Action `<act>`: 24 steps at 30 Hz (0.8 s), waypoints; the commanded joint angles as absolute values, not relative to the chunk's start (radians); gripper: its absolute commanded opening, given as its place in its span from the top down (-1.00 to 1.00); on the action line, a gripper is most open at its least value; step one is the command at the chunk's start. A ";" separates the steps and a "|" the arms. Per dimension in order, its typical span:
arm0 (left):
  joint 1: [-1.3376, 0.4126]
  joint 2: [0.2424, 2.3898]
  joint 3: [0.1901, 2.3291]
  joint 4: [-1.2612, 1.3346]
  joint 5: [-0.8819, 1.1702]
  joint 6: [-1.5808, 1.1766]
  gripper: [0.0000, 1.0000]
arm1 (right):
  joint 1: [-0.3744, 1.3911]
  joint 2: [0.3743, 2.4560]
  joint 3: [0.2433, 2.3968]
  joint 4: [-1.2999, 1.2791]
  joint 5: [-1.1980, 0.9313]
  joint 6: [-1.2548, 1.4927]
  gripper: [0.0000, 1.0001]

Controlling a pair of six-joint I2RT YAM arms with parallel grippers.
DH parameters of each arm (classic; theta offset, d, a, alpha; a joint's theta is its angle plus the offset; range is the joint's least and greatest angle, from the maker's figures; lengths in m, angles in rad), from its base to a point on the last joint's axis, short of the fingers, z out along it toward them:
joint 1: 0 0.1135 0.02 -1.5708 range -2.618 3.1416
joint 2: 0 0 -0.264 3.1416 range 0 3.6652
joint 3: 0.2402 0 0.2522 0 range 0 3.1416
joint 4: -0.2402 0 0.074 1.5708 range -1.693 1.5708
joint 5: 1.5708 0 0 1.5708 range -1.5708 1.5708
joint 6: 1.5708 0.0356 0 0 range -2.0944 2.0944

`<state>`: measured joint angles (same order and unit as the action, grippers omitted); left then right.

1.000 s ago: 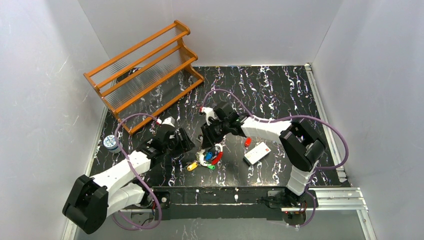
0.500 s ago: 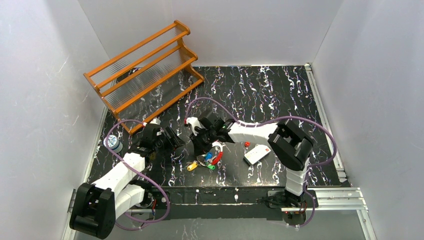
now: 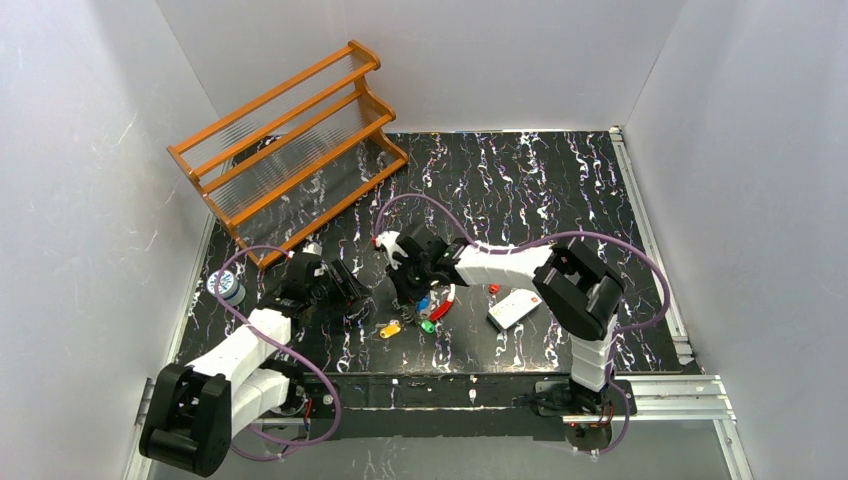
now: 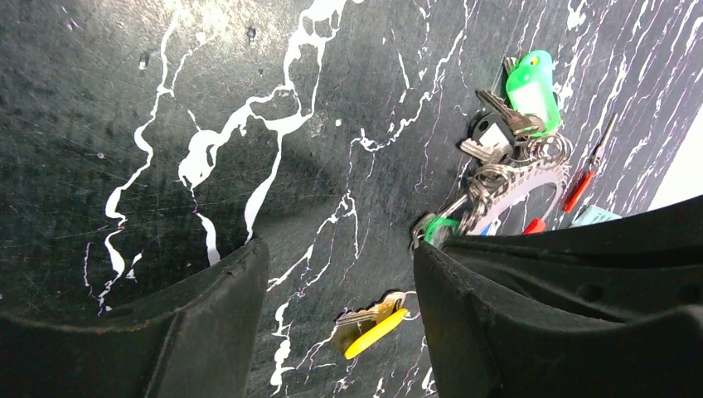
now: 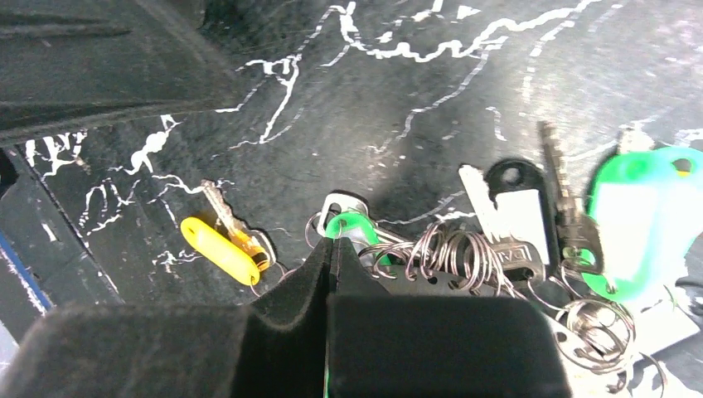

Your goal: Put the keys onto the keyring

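The keys (image 3: 428, 308) lie bunched near the table's middle, with coloured tags and many small split rings. Among them is the keyring (image 4: 535, 176), a pale perforated loop. My right gripper (image 3: 409, 290) is at the bunch's left edge. Its pads (image 5: 332, 249) are pressed together on a small green key (image 5: 345, 225). A large green tag (image 5: 647, 211) and a white-tagged key (image 5: 518, 220) lie further right. A yellow key (image 3: 388, 329) (image 4: 375, 323) lies alone, and a red key (image 3: 494, 289) lies to the right. My left gripper (image 3: 350, 290) (image 4: 337, 249) hangs open and empty left of the bunch.
A white card with a red dot (image 3: 514, 307) lies right of the keys. An orange wooden rack (image 3: 285, 145) stands at the back left. A small round container (image 3: 226, 288) sits by the left edge. Purple cables loop over both arms.
My right gripper has lowered and closed at the edge of the key bunch, which has moved slightly. My left arm drew back to the left with its jaws still open.
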<state>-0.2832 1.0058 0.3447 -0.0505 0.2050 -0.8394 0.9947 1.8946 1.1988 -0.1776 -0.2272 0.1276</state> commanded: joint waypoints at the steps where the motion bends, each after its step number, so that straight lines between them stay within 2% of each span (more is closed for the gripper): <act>1: -0.278 1.018 0.325 -0.021 0.235 -0.849 -0.25 | 0.967 1.837 1.185 -0.180 -0.151 0.119 0.91; 8: -0.278 1.029 0.307 -0.005 0.253 -0.848 -0.25 | 0.954 1.807 1.175 -0.179 -0.141 0.116 0.81; 13: -0.278 1.032 0.296 0.028 0.262 -0.853 -0.25 | 0.936 1.771 1.163 -0.171 -0.179 0.129 0.59; 24: -0.278 1.024 0.271 0.125 0.335 -0.856 -0.22 | 0.912 1.741 1.112 -0.152 -0.325 0.115 0.41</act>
